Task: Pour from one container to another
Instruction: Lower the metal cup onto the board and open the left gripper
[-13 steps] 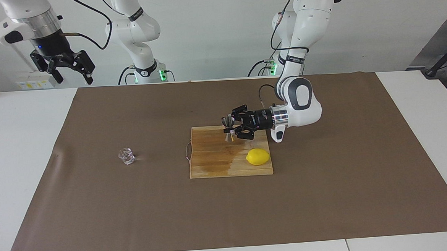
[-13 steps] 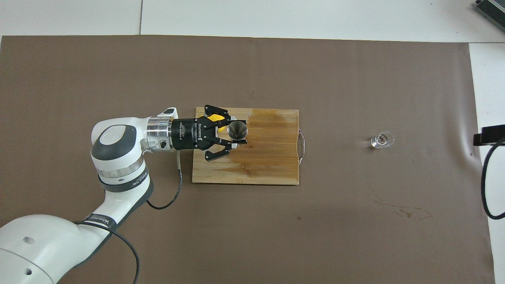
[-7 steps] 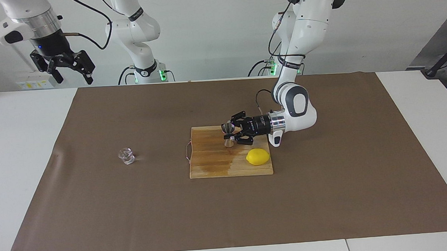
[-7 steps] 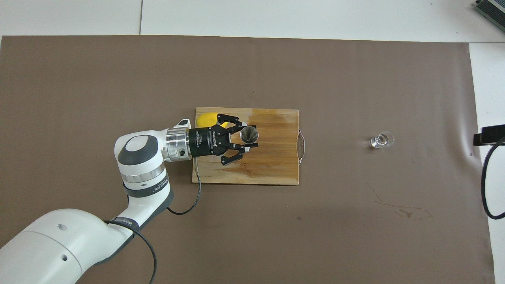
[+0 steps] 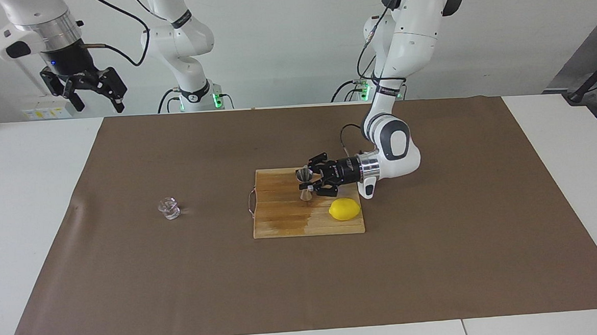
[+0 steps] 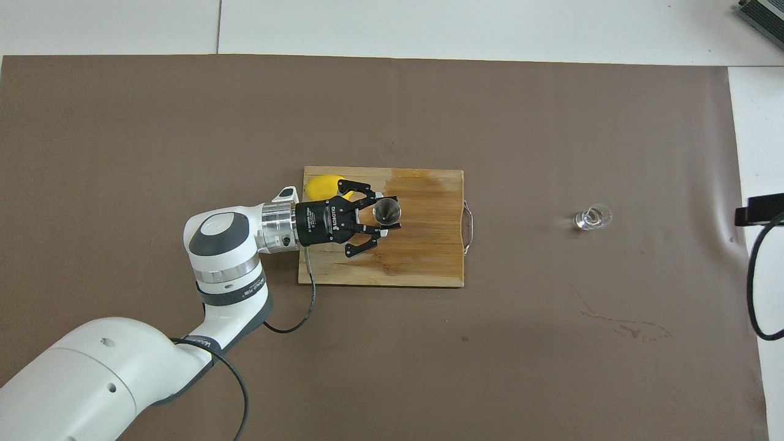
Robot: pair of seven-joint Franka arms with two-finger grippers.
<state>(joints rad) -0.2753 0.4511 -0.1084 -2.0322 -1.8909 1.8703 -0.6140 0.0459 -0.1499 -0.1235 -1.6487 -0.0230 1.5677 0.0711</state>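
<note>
a wooden cutting board [image 5: 286, 216] [image 6: 422, 257] lies near the middle of the counter [image 5: 32, 166] [image 6: 429, 24], on a brown mat [image 5: 436, 262] [image 6: 184, 110]. a yellow lemon [image 5: 344, 209] [image 6: 320, 185] sits on the board's corner toward the left arm's end.

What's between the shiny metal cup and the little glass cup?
Only bare cutting board, its wire handle and brown mat separate the jigger from the glass cup, clearest in the facing view.

Steel jigger [image 5: 305, 184] held upright just above the board; clear glass cup [image 5: 169, 208] stands well apart.
</note>
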